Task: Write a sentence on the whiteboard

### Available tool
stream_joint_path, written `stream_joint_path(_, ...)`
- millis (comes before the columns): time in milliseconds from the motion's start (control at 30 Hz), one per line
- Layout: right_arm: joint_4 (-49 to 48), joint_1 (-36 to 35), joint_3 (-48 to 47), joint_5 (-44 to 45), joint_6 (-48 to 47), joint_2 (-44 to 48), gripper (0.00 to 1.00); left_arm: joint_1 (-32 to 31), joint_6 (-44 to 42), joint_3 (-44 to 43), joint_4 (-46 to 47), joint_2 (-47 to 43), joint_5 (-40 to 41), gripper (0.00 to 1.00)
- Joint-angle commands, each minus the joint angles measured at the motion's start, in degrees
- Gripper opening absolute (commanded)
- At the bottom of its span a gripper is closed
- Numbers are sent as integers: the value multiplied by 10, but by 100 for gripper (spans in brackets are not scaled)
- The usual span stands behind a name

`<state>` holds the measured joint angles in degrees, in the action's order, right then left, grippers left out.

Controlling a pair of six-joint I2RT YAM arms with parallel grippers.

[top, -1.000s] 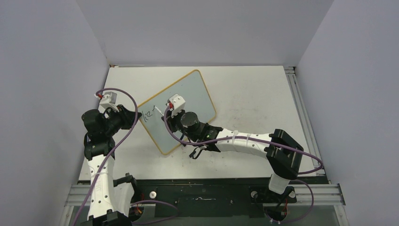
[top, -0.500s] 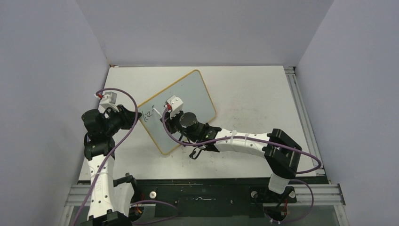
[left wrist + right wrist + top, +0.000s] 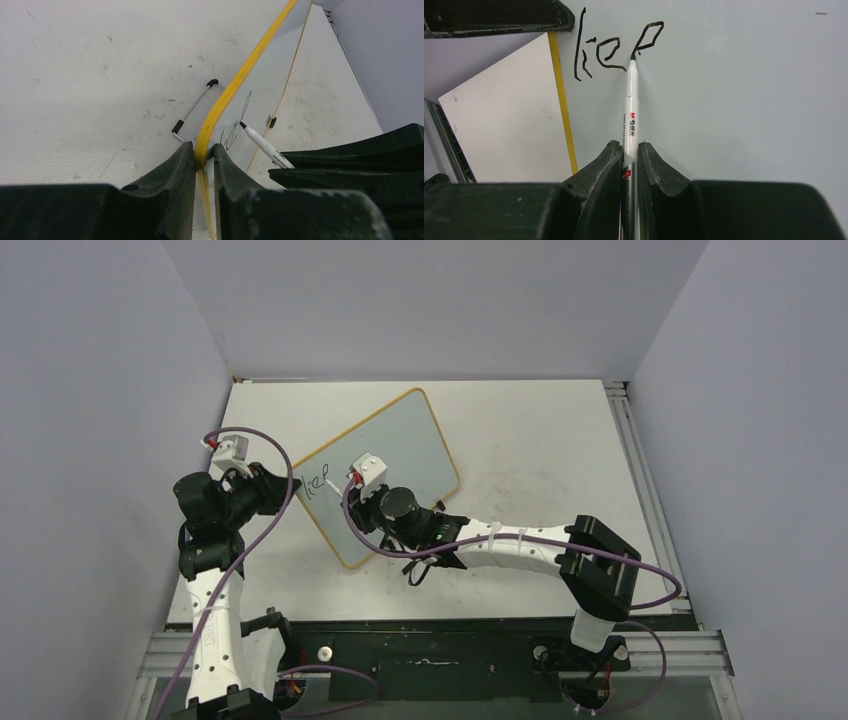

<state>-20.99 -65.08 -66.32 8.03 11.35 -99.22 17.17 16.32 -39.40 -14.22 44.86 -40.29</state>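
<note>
Right claw [image 3: 629,150]: clenched on the marker [image 3: 631,107], jaws pinching the barrel on both sides. The marker's long axis runs straight out ahead of my fingertips, cap end hidden between the jaws, nib forward.

Nib contact: the tip touches the whiteboard [image 3: 749,100] at the foot of the third glyph.

Left claw [image 3: 204,152]: clenched on the whiteboard's yellow edge, one jaw on each face, with the board tilted up off the tabletop [image 3: 100,75]. Seen from my right claw, it sits ahead and to the left, just beyond the first letter.

The sentence [image 3: 616,50]: three black glyphs only, directly ahead of my right fingertips. They read as "k", "e" and a closed loop with a tail. I judge the task barely begun.

Governing relation: all bare board lies to the right of the nib, so the coming strokes must travel rightwards across the marker's axis, away from the left claw. The right arm is the nearer one to the writing line and carries the tool; the left only braces.

Risk, in my judgement: pressing the nib too hard could shift the propped board in the left grip.
</note>
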Motion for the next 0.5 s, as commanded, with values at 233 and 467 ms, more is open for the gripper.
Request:
stream_joint_path(233, 1, -5, 21, 33, 14, 18, 5, -2, -11, -24, -3, -4, 10, 0)
stream_joint_path(467, 4, 4, 27, 59, 22, 29, 5, -1, -11, -24, -3, -5, 10, 0)
